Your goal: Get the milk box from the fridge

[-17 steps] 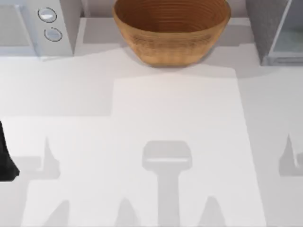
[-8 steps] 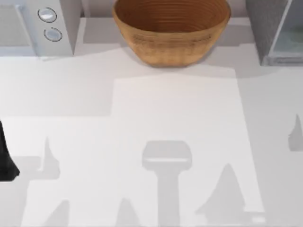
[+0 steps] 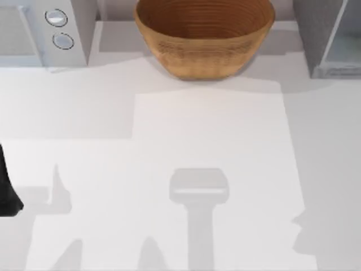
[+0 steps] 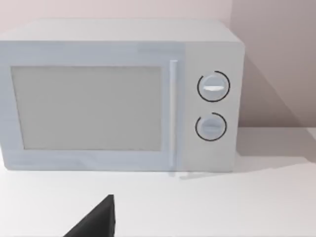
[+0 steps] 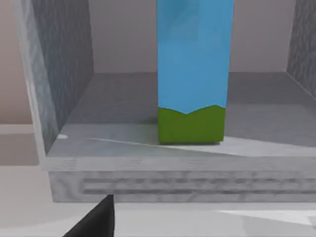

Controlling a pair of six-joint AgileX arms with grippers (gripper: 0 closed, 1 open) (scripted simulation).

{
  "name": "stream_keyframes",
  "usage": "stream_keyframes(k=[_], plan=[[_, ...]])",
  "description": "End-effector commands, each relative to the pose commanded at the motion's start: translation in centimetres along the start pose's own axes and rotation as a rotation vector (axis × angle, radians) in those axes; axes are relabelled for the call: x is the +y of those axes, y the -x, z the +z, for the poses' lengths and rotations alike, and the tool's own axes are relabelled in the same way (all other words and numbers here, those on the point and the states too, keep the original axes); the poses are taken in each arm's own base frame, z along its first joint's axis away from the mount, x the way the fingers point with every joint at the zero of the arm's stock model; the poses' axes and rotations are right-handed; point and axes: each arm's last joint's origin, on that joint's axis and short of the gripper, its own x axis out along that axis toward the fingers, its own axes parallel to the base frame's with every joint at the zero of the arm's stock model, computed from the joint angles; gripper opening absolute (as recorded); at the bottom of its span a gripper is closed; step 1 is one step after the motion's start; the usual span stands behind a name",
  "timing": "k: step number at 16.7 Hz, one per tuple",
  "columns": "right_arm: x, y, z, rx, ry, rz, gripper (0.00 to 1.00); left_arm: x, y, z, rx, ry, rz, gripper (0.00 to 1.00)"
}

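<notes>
The milk box [image 5: 193, 74] stands upright inside the fridge [image 5: 64, 74], on its grey floor. It has sky-blue sides and a green band at the base, and its top is cut off by the picture's edge. In the right wrist view a dark corner of my right gripper [image 5: 96, 219] sits in front of the fridge's sill, apart from the carton. From above, the fridge [image 3: 318, 34] stands at the table's far right corner with its pale glassy panel [image 3: 345, 34]. My left arm [image 3: 7, 195] rests at the table's left edge, facing the white box with knobs.
A white box with two round knobs [image 3: 62, 28] [image 4: 118, 98] occupies the far left corner. A wide wooden bowl [image 3: 204, 36] sits at the far middle, between that box and the fridge. The white table [image 3: 208, 141] carries only shadows in its middle and front.
The shadow at the table's right edge has gone out of view and the one at the front has slid to the right, so the right arm has moved. The left arm, bowl and white box have stayed put.
</notes>
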Motion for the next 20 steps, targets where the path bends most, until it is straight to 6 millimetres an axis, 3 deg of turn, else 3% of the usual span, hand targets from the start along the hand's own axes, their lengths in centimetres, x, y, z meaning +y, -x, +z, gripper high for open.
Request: stream_keyframes(k=[5,13,16,20], plan=[[-1.7,-0.5,-1.8,-0.016,0.005,0.003,1.0,0.0,0.0,0.0,0.0,0.0,0.0,1.0],[-1.7,-0.8,-2.0,-0.015,0.005,0.007,1.0,0.0,0.0,0.0,0.0,0.0,0.0,1.0],[-2.1,-3.5,-2.1,-0.014,0.006,0.012,1.0,0.0,0.0,0.0,0.0,0.0,0.0,1.0],[-2.7,-10.4,-1.6,-0.033,0.015,0.007,1.0,0.0,0.0,0.0,0.0,0.0,0.0,1.0]])
